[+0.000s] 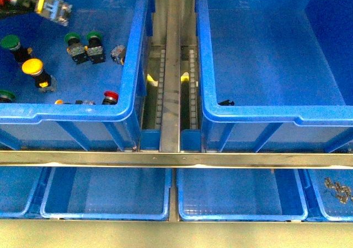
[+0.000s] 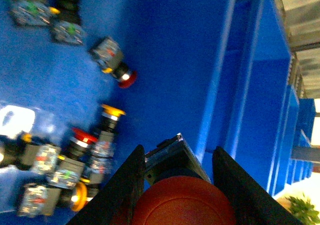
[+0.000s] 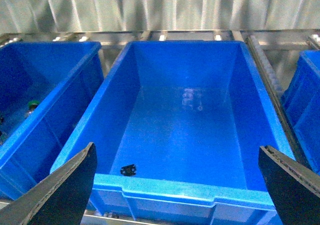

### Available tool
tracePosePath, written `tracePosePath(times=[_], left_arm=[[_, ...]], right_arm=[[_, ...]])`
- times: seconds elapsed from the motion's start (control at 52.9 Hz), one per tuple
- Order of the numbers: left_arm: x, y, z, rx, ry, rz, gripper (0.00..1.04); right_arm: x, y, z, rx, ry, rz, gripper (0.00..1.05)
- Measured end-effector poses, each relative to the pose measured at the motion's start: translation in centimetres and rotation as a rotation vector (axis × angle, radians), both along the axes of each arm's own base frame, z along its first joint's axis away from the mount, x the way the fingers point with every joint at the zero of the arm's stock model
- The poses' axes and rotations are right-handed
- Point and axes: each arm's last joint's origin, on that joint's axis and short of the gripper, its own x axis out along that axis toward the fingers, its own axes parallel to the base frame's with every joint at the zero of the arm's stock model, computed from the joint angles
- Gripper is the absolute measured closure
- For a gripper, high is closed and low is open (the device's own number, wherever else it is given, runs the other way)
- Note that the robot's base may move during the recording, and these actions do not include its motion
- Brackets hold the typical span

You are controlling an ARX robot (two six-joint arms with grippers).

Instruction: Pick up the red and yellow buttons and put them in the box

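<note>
Currently the left gripper point(image 2: 177, 155) pinches a red button point(image 2: 182, 205) by its smooth cap, which could slip free near the wall of the bin point(image 1: 135, 66), while the right gripper point(image 3: 177, 150) gapes wide.

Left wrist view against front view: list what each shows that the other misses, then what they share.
Only the left wrist view: both black fingers of the left gripper. Only the front view: the right bin with a black fleck on its floor, the shallow trays below, and small metal parts in the rightmost tray. Both: the red-capped button clamped in the left gripper, and the left bin holding green-capped buttons, a yellow-capped button and a loose red-capped button.
</note>
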Motion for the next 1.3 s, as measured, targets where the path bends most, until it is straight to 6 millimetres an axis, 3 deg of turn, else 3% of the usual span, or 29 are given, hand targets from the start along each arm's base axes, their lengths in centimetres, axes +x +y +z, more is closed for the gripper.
tracePosePath(times=[0.17, 0.303, 0.435, 0.643, 0.794, 1.04, 1.097, 1.172, 1.305], left_arm=[[-0.8, -6.5, 1.0, -0.103, 0.018, -0.104, 0.72], [-1.4, -10.6, 0.8, -0.140, 0.059, -0.153, 0.72], [-2.5, -16.5, 0.4, -0.184, 0.104, -0.218, 0.72], [-2.7, -21.6, 0.1, -0.235, 0.128, -0.262, 0.72], [-1.9, -23.6, 0.1, -0.266, 0.132, -0.256, 0.72], [-0.6, -24.4, -0.5, -0.271, 0.142, -0.231, 0.72], [-0.5, -24.6, -0.8, -0.267, 0.151, -0.231, 0.72], [-0.5, -25.0, -0.9, -0.255, 0.154, -0.237, 0.72], [-0.9, -25.9, -0.7, -0.255, 0.150, -0.261, 0.72]], right_arm=[[0.0, 0.0, 0.0, 0.000, 0.000, 0.000, 0.07], [0.0, 0.0, 0.0, 0.000, 0.000, 0.000, 0.07], [0.0, 0.0, 0.0, 0.000, 0.000, 0.000, 0.07], [0.0, 0.0, 0.0, 0.000, 0.000, 0.000, 0.07], [0.0, 0.0, 0.0, 0.000, 0.000, 0.000, 0.07], [0.0, 0.0, 0.0, 0.000, 0.000, 0.000, 0.07], [0.1, 0.2, -0.3, -0.056, 0.189, -0.015, 0.07], [1.6, 0.8, -0.6, -0.206, 0.358, 0.148, 0.07], [5.2, 1.1, 0.4, -0.351, 0.290, 0.293, 0.07]])
